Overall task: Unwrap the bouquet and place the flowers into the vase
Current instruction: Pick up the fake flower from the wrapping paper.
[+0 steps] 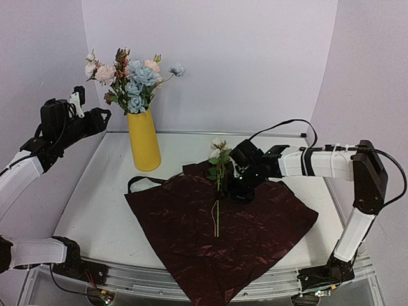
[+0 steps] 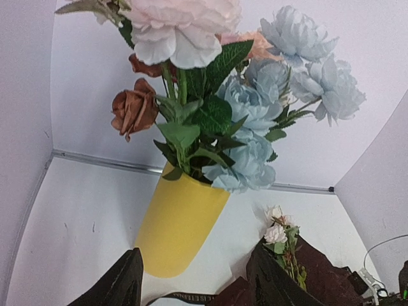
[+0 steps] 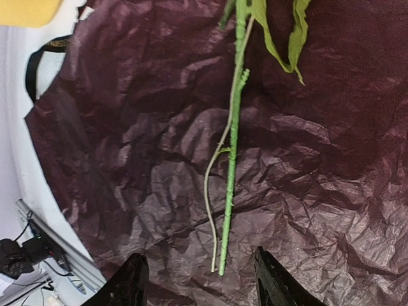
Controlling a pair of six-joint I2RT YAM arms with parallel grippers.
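Note:
The yellow vase (image 1: 143, 140) stands at the back left, holding pink, pale blue and rust flowers (image 1: 134, 80). What is left of the bouquet is its dark red paper (image 1: 220, 223), spread flat, with two stems of cream flowers (image 1: 218, 185) lying on it. My left gripper (image 1: 97, 118) hangs open and empty, up beside the vase's blooms; its wrist view looks at the vase (image 2: 182, 223) and roses (image 2: 248, 127). My right gripper (image 3: 201, 280) is open just above the paper, its fingers beside the stems' upper part without touching them.
A black ribbon (image 1: 143, 180) trails off the paper's left corner toward the vase's foot. The paper's near corner hangs over the table's front edge (image 1: 191, 290). White walls close in at the back and at both sides.

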